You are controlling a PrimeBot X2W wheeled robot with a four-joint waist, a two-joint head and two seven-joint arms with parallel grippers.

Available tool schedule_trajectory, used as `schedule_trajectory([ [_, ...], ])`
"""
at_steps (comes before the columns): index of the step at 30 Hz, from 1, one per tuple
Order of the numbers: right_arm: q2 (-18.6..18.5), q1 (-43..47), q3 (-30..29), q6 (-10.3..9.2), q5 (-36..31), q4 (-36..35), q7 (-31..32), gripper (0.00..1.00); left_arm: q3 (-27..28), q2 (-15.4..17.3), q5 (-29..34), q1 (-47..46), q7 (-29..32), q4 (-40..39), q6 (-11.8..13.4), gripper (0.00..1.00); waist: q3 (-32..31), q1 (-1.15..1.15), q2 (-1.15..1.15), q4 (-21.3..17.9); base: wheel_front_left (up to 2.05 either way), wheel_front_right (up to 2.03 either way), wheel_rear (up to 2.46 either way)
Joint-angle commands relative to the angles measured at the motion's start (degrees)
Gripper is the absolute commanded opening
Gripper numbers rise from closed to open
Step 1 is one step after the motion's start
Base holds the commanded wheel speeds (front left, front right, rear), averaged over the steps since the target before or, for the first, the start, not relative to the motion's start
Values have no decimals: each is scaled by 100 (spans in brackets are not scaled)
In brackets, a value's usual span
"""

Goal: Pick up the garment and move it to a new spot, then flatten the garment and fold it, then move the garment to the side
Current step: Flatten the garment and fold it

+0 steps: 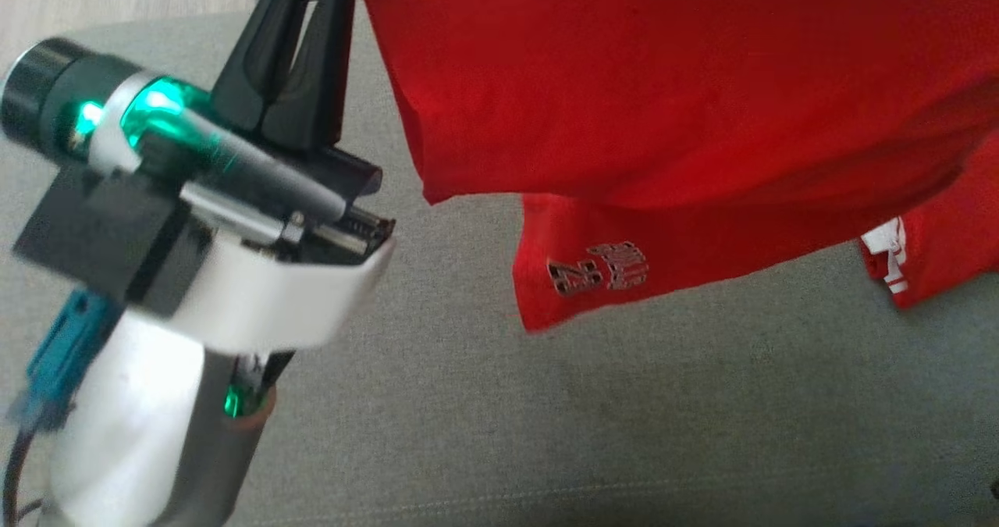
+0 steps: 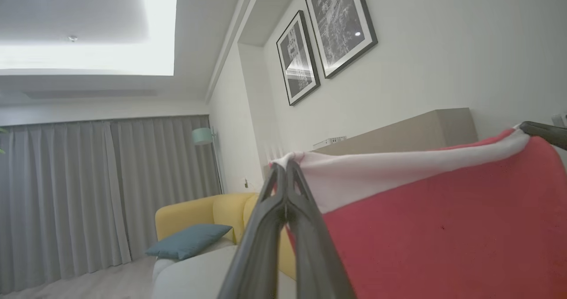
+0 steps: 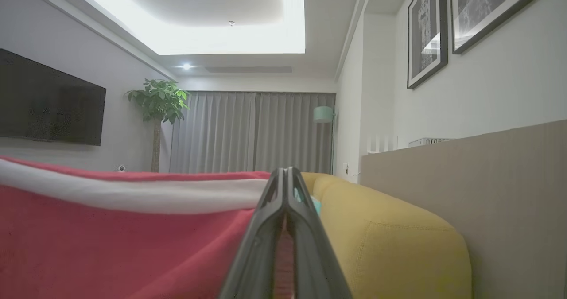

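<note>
The left gripper (image 2: 285, 169) and right gripper (image 3: 285, 172) each clamped 1 end of the shirt (image 1: 663, 82), its white edge stretched between them, the rest hanging below.

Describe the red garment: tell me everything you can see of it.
The garment is red, soft knit-looking cloth with a white band along its top edge, a dark outlined print low on one layer and white stripes at one corner. It hangs spread in sagging layers above the grey cushion, held by the banded edge between the left gripper and the right gripper, both shut on it. Whether its hem touches the cushion is unclear.
</note>
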Motion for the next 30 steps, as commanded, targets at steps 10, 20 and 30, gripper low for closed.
schedule_trajectory([
  [10, -64, -1338, 725, -4, 497, 1292, -65, 0, 340, -275, -576, -1603, -466, 1908, -400, 0, 489, 0, 0, 72, 0, 0, 0],
  [20, 214, -3966, 1732, -4, 872, 4194, -1399, 0, 813, -607, -563, -4051, -1189, 4905, -732, 0, 966, 0, 0, -12, 0, 0, 0],
  [30, 534, -4320, 3371, -4, 1204, 7346, -2562, 0, 1110, -869, -827, -3524, -1194, 7475, -787, 0, 1395, 0, 0, 5, 0, 0, 0],
])
